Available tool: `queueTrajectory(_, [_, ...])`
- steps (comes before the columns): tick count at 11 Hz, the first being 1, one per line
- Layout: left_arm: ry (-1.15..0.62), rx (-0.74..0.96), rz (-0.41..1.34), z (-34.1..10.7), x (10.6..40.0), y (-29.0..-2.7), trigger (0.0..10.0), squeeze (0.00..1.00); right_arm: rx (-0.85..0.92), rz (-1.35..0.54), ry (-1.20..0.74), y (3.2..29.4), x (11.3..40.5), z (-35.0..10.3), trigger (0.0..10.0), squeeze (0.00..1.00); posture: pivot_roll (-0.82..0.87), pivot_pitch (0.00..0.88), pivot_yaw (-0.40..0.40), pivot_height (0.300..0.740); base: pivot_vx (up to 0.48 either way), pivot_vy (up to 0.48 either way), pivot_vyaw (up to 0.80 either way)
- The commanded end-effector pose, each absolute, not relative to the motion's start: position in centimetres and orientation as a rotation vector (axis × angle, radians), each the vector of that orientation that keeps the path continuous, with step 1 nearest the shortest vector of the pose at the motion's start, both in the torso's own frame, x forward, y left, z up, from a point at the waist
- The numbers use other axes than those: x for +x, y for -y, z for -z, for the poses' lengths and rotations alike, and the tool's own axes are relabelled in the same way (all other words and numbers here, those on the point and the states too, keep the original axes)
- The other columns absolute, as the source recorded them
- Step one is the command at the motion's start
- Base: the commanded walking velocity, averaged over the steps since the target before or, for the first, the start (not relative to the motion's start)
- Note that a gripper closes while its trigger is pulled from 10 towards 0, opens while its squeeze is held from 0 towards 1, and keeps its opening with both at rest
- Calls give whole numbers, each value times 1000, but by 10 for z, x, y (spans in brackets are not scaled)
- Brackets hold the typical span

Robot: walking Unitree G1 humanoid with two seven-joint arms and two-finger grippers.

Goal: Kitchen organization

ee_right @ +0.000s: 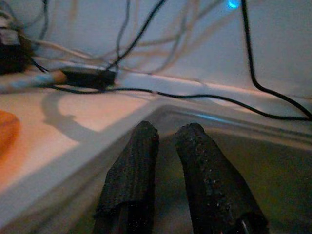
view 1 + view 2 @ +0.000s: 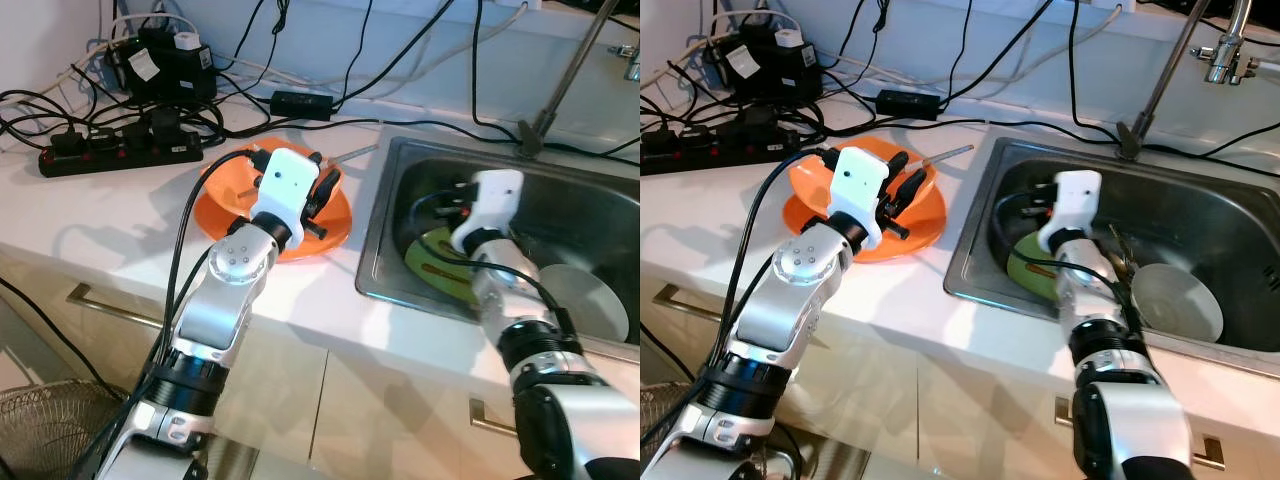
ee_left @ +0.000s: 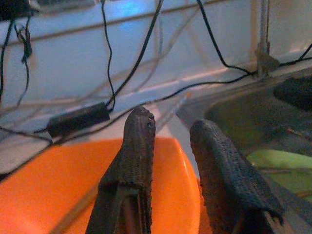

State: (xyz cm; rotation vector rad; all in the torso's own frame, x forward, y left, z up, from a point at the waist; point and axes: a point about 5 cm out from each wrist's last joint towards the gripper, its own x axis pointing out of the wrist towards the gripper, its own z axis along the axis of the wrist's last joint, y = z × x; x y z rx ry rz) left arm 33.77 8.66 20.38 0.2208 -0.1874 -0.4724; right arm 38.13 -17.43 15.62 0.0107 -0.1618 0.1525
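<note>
green plate (image 2: 432, 262) half-hidden — right gripper (image 1: 168, 141) over it

Head views bright and sharp; wrist views dim, blurry.

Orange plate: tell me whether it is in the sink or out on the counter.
Out. The orange plate lies on the white counter beside the sink, under the left gripper.
</note>
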Motion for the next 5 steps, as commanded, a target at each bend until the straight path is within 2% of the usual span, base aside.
queueTrajectory(1, [178, 211, 467, -201, 336, -86, 10000, 0, 13, -162, 192, 174, 381, -162, 10000, 0, 225, 7, -65, 740, 0, 0, 0])
queueTrajectory(5, [151, 210, 434, -193, 330, -97, 10000, 0, 13, -178, 212, 172, 382, -167, 10000, 0, 231, 7, -69, 740, 0, 0, 0])
